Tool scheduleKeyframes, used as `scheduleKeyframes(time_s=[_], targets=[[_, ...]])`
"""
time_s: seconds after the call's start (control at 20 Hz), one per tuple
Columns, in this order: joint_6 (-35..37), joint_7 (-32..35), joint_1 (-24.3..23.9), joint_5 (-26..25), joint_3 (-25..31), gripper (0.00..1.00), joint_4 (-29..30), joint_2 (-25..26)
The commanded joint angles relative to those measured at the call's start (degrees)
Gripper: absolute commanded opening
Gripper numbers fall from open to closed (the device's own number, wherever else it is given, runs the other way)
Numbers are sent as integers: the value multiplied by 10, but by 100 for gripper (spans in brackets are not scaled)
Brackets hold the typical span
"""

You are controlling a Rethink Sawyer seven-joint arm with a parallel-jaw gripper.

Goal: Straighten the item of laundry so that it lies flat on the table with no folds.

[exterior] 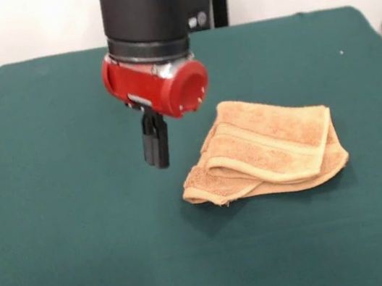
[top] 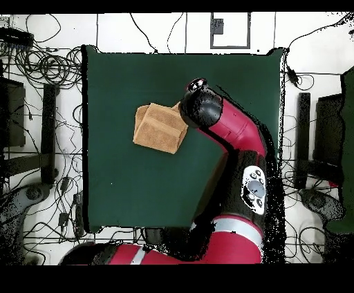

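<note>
Table: dark green cover, bare at the near edge.
Towel: orange-tan, folded in layers, lying mid-table, right of centre in the front view.
Gripper: fingers together, empty, hovering just beside the towel, apart from it.

Orange-tan towel w/ woven bands; dk green table; red/blk arm

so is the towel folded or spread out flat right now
Folded. The towel lies on the table as a compact stack, with several layers and doubled-over hems showing along its near edge. The gripper hangs beside it, not touching.
</note>
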Motion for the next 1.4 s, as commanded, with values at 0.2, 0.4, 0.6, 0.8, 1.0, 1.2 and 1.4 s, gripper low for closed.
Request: scheduleKeyframes(time_s=[0.2,0.4,0.6,0.8,1.0,1.2,1.4], targets=[[78,192,63,28,-24,100,-28,62],[107,222,78,33,-50,100,-55,83],[165,262,93,35,-79,100,-90,107],[182,292,101,39,-96,100,-113,124],[231,329,104,36,-121,100,-154,146],[233,357,105,37,-130,100,-189,170],[230,392,108,40,-140,100,-229,201]])
